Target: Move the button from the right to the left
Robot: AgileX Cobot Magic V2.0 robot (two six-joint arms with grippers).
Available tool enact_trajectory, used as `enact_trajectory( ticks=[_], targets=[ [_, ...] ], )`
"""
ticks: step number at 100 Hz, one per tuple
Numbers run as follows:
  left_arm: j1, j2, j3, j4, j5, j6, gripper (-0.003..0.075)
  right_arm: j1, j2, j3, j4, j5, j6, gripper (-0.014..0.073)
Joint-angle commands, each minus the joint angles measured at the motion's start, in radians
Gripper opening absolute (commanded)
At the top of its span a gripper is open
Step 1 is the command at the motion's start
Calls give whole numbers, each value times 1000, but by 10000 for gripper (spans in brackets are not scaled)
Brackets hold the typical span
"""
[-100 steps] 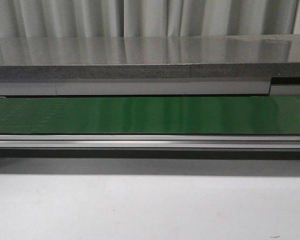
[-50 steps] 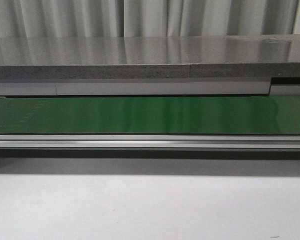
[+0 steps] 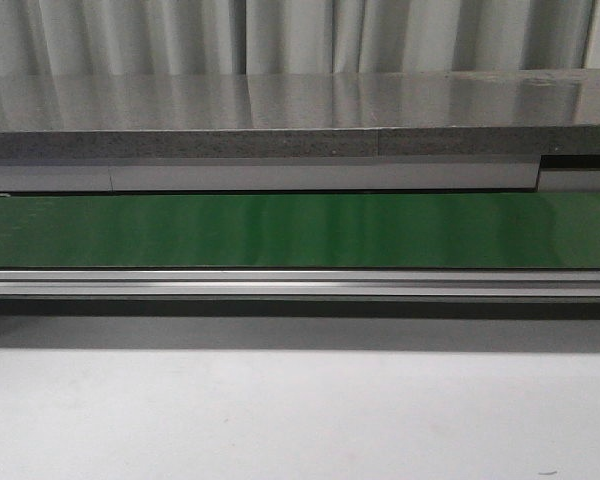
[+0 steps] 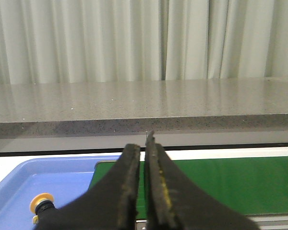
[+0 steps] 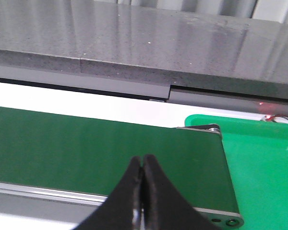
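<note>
Button (image 4: pixel 42 201), yellow head, lies in the blue tray (image 4: pixel 19 184) at the left end of the green conveyor belt (image 3: pixel 300 230), below the front edge of the grey counter (image 3: pixel 280 115).

Judgement: transfer looks complete, since the button is already on the left side. The green tray (image 5: pixel 259 163) at the belt's right end shows no button in its visible part.

Left gripper (image 4: pixel 145 148): fingers nearly together, thin gap, nothing held. Right gripper (image 5: pixel 142 165): tips pressed together, empty.

Hidden: button's body cut off behind the left gripper; both trays only partly in frame; neither arm appears in the front view.
</note>
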State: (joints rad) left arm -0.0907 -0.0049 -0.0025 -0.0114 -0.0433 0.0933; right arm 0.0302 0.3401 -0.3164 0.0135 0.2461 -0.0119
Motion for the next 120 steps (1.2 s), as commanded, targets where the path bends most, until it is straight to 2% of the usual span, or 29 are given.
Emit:
enact_trajectory(
  ticks=[1,25,70,120],
  targets=[
    [0,-36,41,-8,-81,-7,5,-1,2,-14,-119,-96,114,-67],
    [0,-36,41,-8,-81,-7,5,-1,-87,97,-137,-177,130,-67],
    [0,-36,41,-8,-81,-7,5,-1,-368,321,-125,-206,130,-67],
    [0,-36,41,-8,-81,-7,5,-1,-365,347,-118,-203,130,-67]
  ],
)
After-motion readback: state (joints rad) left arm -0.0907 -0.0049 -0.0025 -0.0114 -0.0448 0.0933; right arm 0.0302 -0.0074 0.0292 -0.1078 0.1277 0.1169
